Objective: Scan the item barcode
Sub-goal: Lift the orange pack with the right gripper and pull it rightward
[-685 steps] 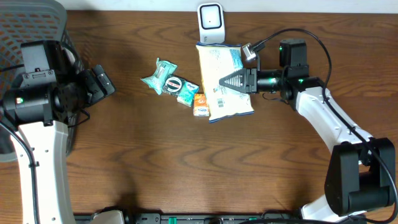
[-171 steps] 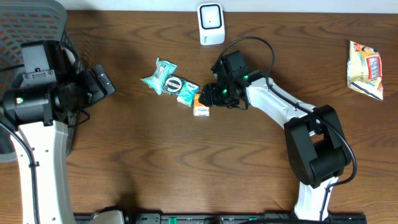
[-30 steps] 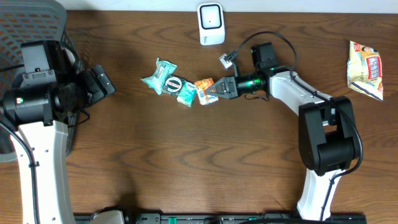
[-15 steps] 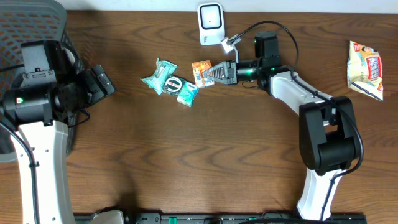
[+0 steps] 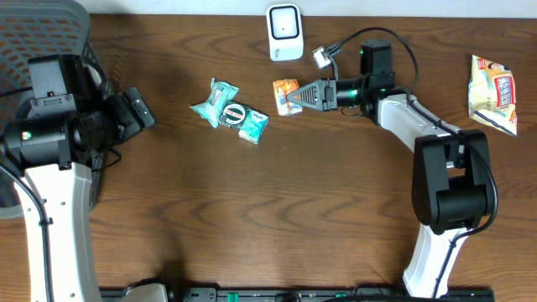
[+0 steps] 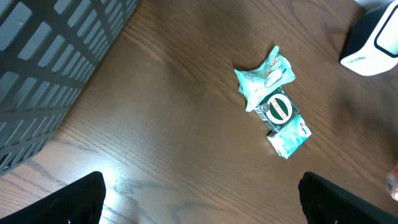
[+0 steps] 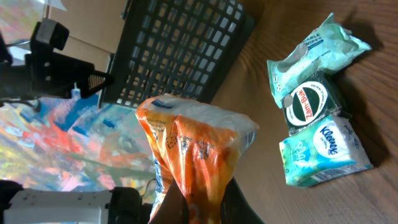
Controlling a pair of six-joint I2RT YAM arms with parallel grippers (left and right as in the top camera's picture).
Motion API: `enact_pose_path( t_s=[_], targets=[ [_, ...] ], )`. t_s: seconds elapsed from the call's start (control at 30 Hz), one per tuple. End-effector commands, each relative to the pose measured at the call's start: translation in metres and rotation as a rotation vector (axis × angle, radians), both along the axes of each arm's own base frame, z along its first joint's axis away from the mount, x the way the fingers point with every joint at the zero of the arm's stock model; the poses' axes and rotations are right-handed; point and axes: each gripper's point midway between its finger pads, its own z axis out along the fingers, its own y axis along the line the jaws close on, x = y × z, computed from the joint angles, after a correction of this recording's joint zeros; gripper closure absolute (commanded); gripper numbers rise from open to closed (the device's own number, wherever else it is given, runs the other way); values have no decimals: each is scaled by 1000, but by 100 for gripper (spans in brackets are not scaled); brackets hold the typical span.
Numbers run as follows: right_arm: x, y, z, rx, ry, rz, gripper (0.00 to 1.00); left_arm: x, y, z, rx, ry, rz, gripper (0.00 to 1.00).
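Your right arm stretches leftward along the far side of the table, forearm nearly level, and the right gripper [image 5: 295, 96] is clamped tight on the orange packet [image 5: 285, 91]. It holds the packet near the white scanner [image 5: 284, 32], on the scanner's near side and apart from it. To the packet's left, a green wipes pack [image 5: 215, 101], small box [image 5: 237, 111] and tissue pack [image 5: 254, 126] lie bunched together. A snack bag [image 5: 493, 94] lies far right. Your left arm sits folded beside the dark basket [image 5: 42, 33], with the left gripper [image 5: 138, 111] spread wide above bare wood.
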Motion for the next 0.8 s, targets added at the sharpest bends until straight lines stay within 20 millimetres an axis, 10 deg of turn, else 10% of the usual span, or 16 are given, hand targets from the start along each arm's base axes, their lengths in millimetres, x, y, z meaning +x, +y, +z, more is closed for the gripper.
enact_pose_path(
  t_s=[0.0, 0.4, 0.77],
  targets=[
    [-7, -1, 12, 33, -6, 37, 99, 2, 1, 7, -3, -17, 3, 2],
    [38, -16, -4, -79, 100, -209, 99, 2, 1, 7, -3, -17, 2, 3],
    [14, -16, 15, 20, 3, -45, 99, 2, 1, 7, -3, -17, 3, 2]
  ],
)
